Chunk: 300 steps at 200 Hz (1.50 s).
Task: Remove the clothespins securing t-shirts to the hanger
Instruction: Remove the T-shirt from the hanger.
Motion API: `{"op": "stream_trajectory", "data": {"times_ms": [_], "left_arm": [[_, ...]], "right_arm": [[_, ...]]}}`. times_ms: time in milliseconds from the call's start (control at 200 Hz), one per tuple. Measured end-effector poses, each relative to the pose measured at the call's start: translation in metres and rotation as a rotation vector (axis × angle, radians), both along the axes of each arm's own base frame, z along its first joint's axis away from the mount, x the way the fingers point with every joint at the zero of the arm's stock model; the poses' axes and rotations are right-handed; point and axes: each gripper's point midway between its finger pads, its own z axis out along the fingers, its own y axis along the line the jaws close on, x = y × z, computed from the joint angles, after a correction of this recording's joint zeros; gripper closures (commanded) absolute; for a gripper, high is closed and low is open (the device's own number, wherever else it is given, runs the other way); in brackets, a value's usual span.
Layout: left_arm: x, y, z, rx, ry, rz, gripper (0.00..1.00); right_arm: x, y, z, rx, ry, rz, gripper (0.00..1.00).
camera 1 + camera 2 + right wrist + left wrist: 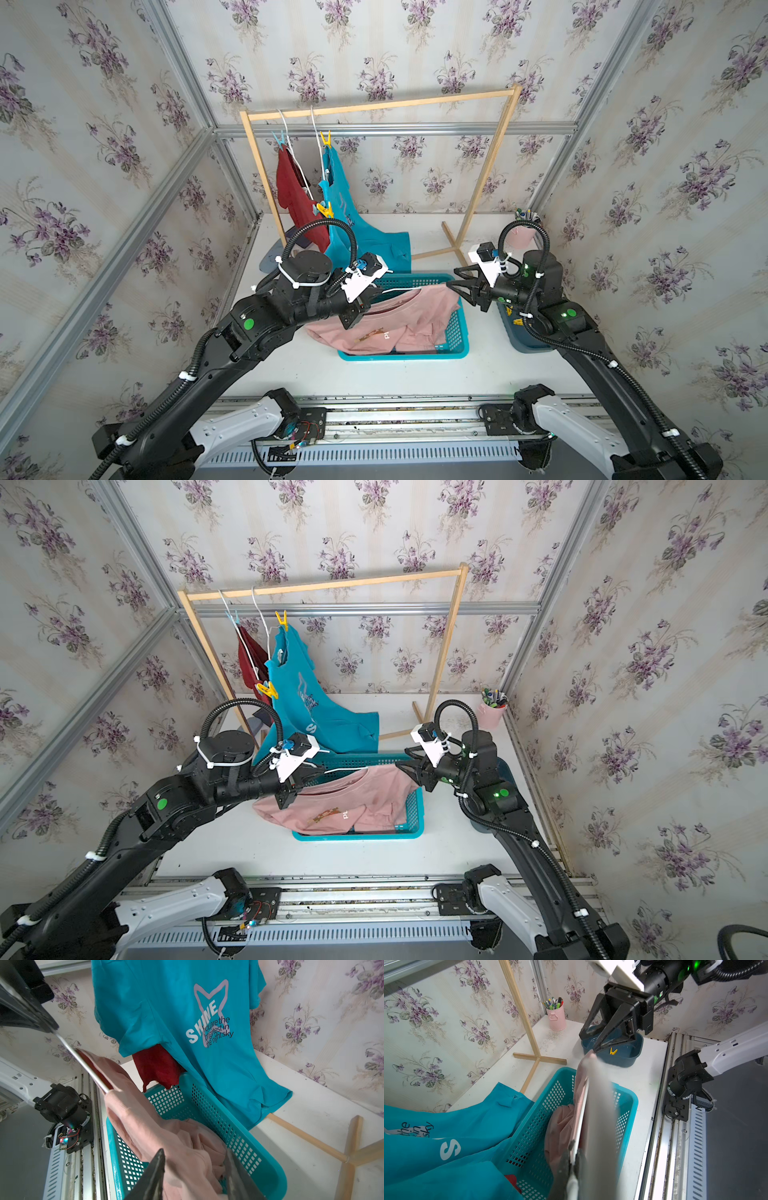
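Note:
A pale pink t-shirt (399,320) hangs on a white wire hanger (411,287) over the teal basket (457,336). My left gripper (374,293) is shut on one end of that hanger (581,1118). At the hanger's other end my right gripper (452,279) stands open, with pink cloth (187,1147) showing between its fingers. The turquoise t-shirt (349,232) and the dark red one (295,191) hang on the wooden rack (374,106). A light blue clothespin (279,139) and two yellow clothespins (326,139) (325,210) still clip them. Yellow clothespins lie in the dark blue tub (633,1057).
A pink cup of pens (521,232) stands in the back right corner. The rack's wooden foot (453,245) lies on the table behind the basket. The turquoise shirt's hem drapes onto the table and the basket's far edge.

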Motion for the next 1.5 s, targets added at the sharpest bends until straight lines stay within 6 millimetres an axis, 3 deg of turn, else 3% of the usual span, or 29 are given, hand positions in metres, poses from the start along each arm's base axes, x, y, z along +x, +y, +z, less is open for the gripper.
{"op": "stream_trajectory", "data": {"times_ms": [195, 215, 285, 335, 709, 984, 1094, 1159, 1359, 1464, 1499], "left_arm": [[-0.002, 0.003, 0.008, -0.002, -0.023, -0.005, 1.00], [-0.002, 0.003, 0.009, -0.004, -0.025, -0.006, 1.00], [-0.004, 0.005, 0.012, -0.004, -0.034, -0.007, 1.00], [-0.006, 0.007, 0.013, -0.004, -0.037, -0.009, 1.00], [-0.008, 0.030, 0.024, -0.013, -0.118, 0.061, 1.00], [-0.012, 0.035, 0.028, -0.031, -0.133, 0.047, 1.00], [-0.011, 0.062, 0.029, -0.002, -0.154, 0.141, 1.00], [-0.013, 0.062, 0.034, -0.013, -0.160, 0.134, 1.00], [-0.002, 0.050, 0.017, 0.030, -0.089, 0.121, 1.00], [-0.002, 0.048, 0.016, 0.026, -0.082, 0.110, 1.00], [-0.003, 0.048, 0.018, 0.021, -0.086, 0.110, 1.00]], "right_arm": [[-0.008, 0.013, -0.022, -0.079, 0.055, 0.079, 0.51], [-0.009, 0.015, -0.025, -0.088, 0.065, 0.086, 0.56], [-0.011, 0.018, -0.033, -0.114, 0.084, 0.103, 0.86], [-0.010, 0.018, -0.036, -0.125, 0.092, 0.102, 1.00], [0.000, 0.019, -0.021, -0.116, 0.038, 0.082, 1.00], [0.003, 0.003, -0.004, 0.107, 0.125, 0.160, 1.00], [0.036, -0.030, -0.029, 0.110, 0.244, -0.056, 1.00], [0.032, -0.028, -0.038, 0.121, 0.300, -0.048, 1.00], [0.014, -0.012, -0.039, 0.155, 0.318, 0.010, 1.00], [0.019, -0.013, -0.043, 0.154, 0.331, -0.027, 1.00], [0.021, -0.014, -0.046, 0.147, 0.334, -0.043, 0.90]]}}
